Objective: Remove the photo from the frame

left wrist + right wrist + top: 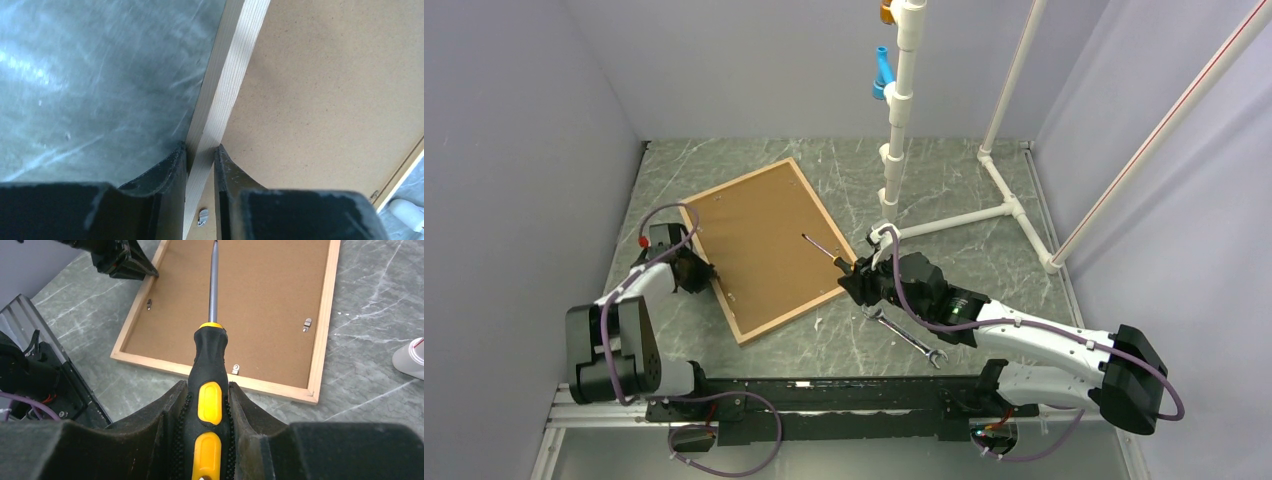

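Pale grey walls [514,120], dk green marble tbl [844,165].

The place is a robotics lab test cell. A white pipe stand [902,150] rises at the back of a marble-patterned table [984,190], with plain grey panels [524,150] closing in behind and on both sides of the stand. Well in front of the stand, robot arms [1024,335] are bolted to a black rail [824,395].

You see a pale, fine-grained wood frame [327,315], a plain brown board [260,290], a black-and-yellow screwdriver [210,385] at six o'clock, and a grey-green, white-veined table [380,300].
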Controlling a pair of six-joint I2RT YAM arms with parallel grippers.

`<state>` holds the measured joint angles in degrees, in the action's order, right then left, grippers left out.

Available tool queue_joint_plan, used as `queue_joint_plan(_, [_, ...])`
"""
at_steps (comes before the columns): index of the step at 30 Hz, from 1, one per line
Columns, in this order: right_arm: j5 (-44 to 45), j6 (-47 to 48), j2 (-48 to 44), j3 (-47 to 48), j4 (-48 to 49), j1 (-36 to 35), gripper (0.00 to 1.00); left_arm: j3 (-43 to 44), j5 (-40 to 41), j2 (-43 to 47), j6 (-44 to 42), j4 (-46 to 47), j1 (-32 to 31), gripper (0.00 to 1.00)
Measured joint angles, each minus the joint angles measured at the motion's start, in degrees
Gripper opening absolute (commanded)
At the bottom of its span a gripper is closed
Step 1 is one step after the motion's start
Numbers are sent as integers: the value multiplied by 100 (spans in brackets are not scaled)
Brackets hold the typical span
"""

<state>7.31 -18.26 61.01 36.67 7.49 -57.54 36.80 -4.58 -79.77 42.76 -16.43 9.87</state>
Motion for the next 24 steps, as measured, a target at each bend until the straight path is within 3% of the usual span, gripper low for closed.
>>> queue_joint_plan(5, [0,0,0,0,20,-44,0,-839,55,953,643,203,-33,4])
queue_joint_plan(10, [-2,0,2,0,39,-90,0,-1351,214,1919,920,-184,-74,44])
queue_joint_plan(13, [2,0,2,0,39,-114,0,-1379,293,2428,778,-682,-105,56])
queue_joint_plan(19, [114,0,2,0,37,-168,0,-1329,15,3958,-35,-1084,-258,64])
queue_joint_plan(24, [422,-42,2,-4,37,-188,0,-1305,-638,4144,-542,-883,-907,66])
